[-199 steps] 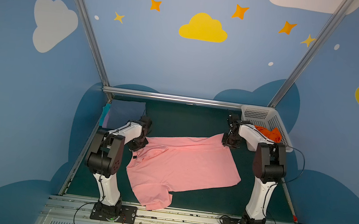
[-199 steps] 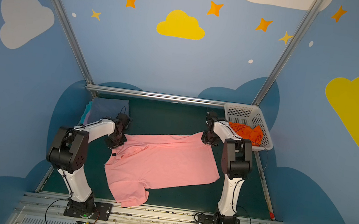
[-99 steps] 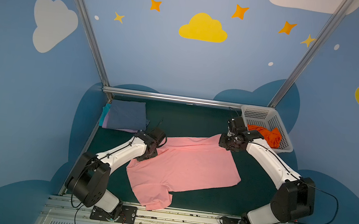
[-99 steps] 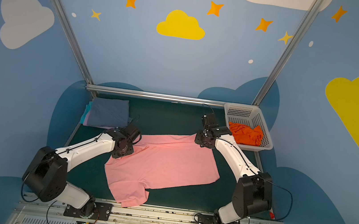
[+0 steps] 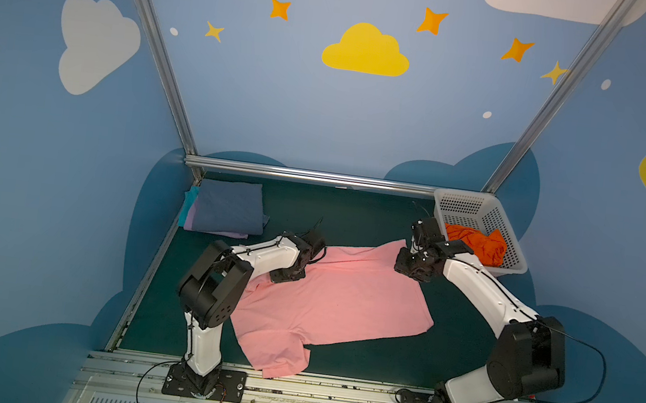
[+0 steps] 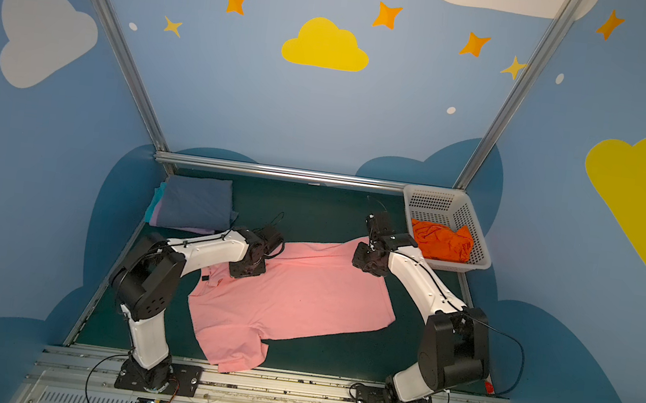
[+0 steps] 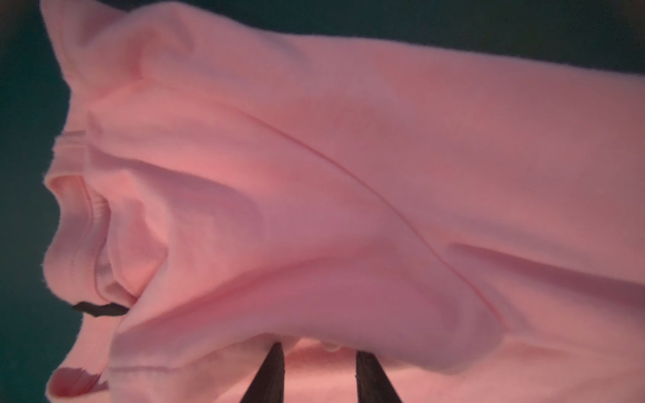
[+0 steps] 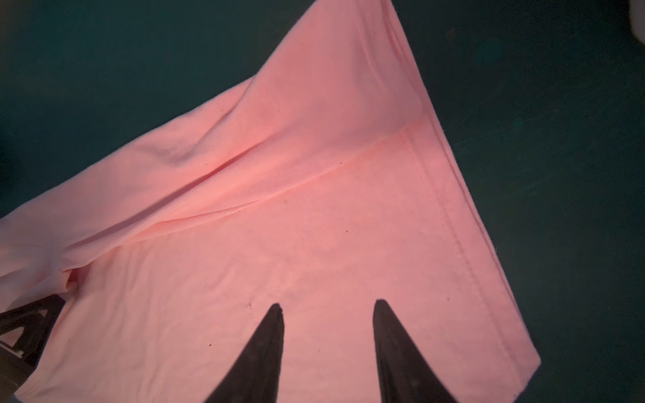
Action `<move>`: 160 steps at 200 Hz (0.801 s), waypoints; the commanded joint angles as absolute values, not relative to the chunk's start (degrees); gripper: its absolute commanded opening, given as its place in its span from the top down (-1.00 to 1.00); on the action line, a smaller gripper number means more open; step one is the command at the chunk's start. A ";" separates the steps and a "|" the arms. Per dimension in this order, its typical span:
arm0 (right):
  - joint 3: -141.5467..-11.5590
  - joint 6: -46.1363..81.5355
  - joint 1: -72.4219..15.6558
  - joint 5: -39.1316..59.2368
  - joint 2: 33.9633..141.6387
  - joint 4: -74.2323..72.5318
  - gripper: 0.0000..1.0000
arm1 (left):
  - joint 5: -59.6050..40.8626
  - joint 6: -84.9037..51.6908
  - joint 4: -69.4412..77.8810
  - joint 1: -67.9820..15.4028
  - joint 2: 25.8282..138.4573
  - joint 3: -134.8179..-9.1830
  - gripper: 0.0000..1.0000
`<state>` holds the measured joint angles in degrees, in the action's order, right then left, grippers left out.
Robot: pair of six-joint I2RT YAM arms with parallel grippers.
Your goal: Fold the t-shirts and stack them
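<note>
A light pink t-shirt (image 5: 342,305) (image 6: 301,296) lies spread on the green table, with one sleeve toward the front edge. Its dark neck label (image 7: 101,308) shows beside the collar. My left gripper (image 5: 287,277) (image 7: 317,349) hangs low over the collar and shoulder. It is open, and its fingertips (image 7: 277,349) touch the edge of a raised pink fold. My right gripper (image 5: 409,269) (image 8: 328,305) hovers open over the shirt's far right hem corner, with a raised diagonal fold beyond its fingers. An orange t-shirt (image 5: 475,242) lies crumpled in the basket.
A folded stack (image 5: 228,205) (image 6: 195,201) sits at the back left, slate-blue on top with lavender and teal edges below. The white perforated basket (image 5: 463,209) (image 6: 434,203) stands at the back right, close behind my right gripper. A metal rail (image 5: 307,175) runs along the back.
My left gripper has moved rightward and nearer, from the shirt's far left edge onto its shoulder. My right gripper has shifted slightly nearer over the far right corner. The shirt lies much as before.
</note>
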<state>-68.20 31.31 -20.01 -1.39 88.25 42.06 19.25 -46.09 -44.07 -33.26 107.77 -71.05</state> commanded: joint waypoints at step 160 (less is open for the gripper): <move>-64.25 32.16 -17.32 1.84 84.06 41.15 0.14 | 15.69 -45.31 -50.07 -34.77 103.62 -74.22 0.91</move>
